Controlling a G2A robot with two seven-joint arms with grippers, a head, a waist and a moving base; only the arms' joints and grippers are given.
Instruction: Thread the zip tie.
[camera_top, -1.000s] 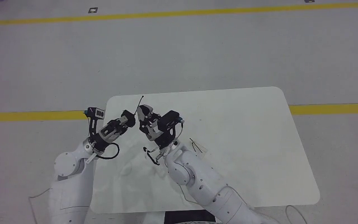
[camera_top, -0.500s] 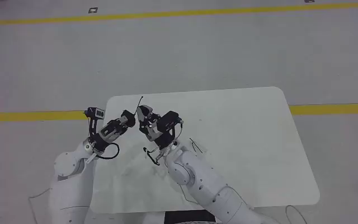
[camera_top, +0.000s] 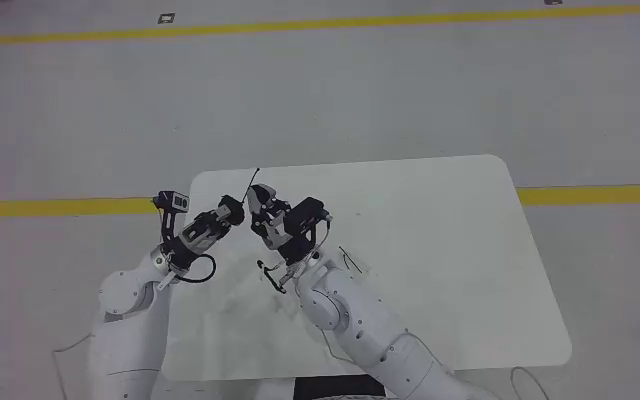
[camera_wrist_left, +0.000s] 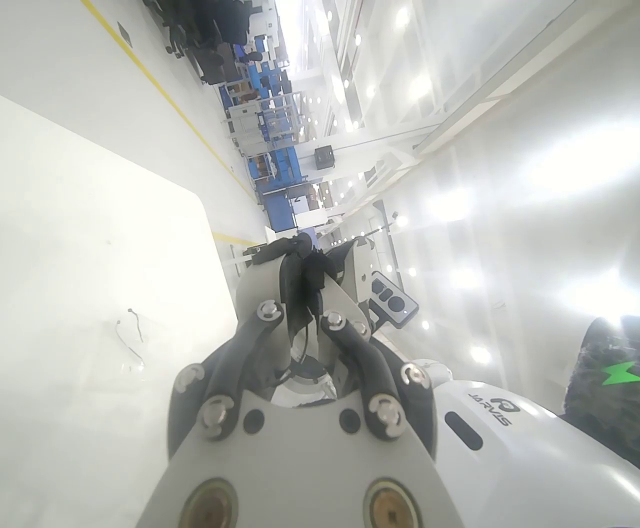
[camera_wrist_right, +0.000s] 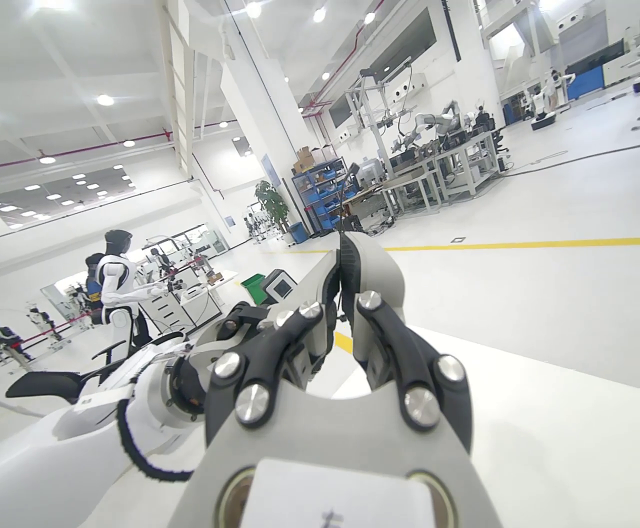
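A thin black zip tie (camera_top: 252, 180) stands up above the left part of the white table (camera_top: 430, 250), between both grippers. My right gripper (camera_top: 254, 200) is shut on it; in the right wrist view the strap (camera_wrist_right: 345, 200) rises straight out of the closed fingertips of that gripper (camera_wrist_right: 341, 252). My left gripper (camera_top: 235, 210) sits close against the right one, coming from the left. In the left wrist view its fingers (camera_wrist_left: 300, 255) are closed on a dark end of the tie, which hides the detail between the pads.
Two loose black ties (camera_top: 349, 259) (camera_top: 268, 277) lie on the table near the right arm. A thin loose tie (camera_wrist_left: 132, 335) also lies on the tabletop (camera_wrist_left: 75, 200) in the left wrist view. The right half of the table is bare.
Both grippers have shifted a little to the right and stayed close together. The tip of the tie has moved slightly with them.
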